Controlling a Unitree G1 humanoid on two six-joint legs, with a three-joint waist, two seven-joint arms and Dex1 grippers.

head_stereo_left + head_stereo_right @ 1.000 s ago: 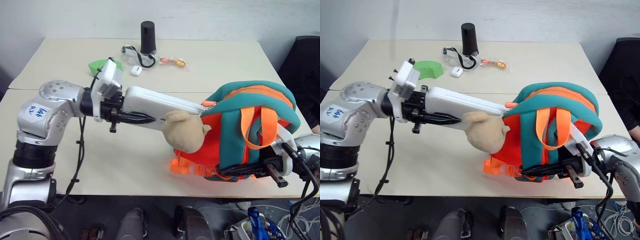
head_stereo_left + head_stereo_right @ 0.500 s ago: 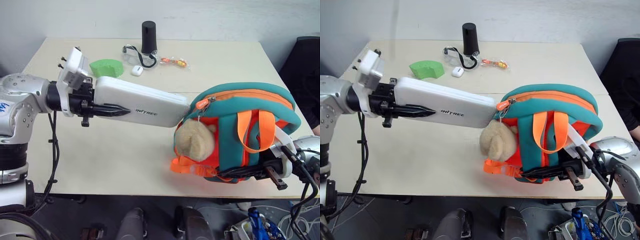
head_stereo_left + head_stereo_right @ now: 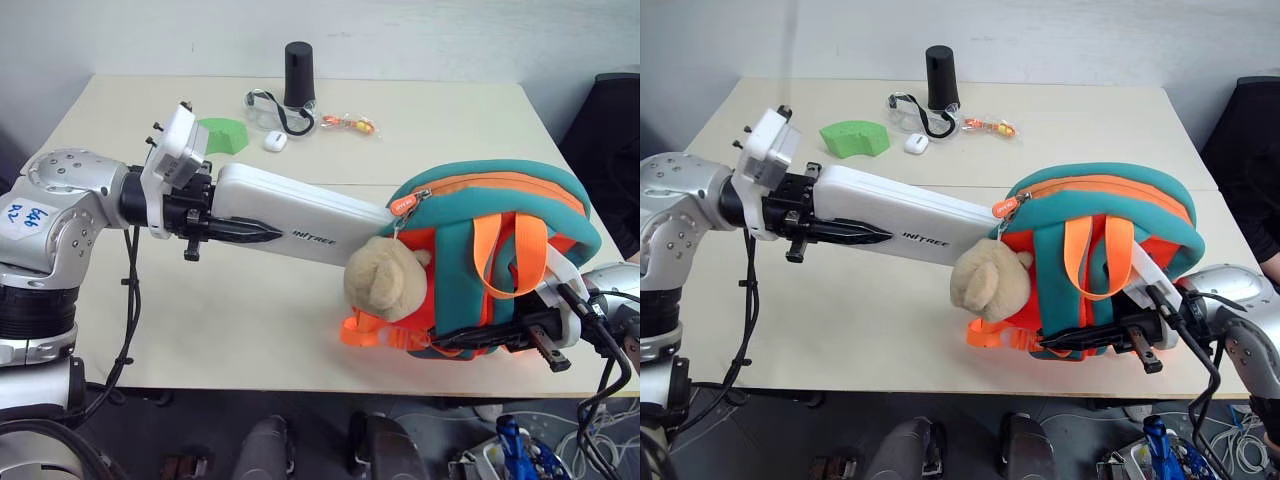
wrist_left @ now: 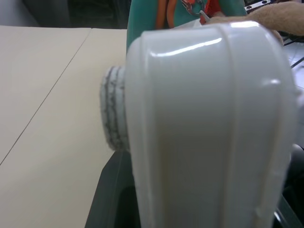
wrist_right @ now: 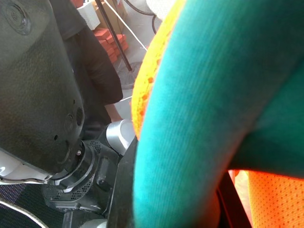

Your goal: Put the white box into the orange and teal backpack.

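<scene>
one flat white plastic box [image 3: 300,212] is resting clamped between the left gripper's [image 3: 262,233] jaws, its far end reaching into the small orange and teal fabric backpack's [image 3: 500,260] mouth. right gripper [image 3: 545,350] jaws are clenching the backpack's lower edge.

Lab or test room: plain beige tables [image 3: 450,120] pushed together, bare white wall [image 3: 420,35], loose cables [image 3: 600,440] on floor
</scene>
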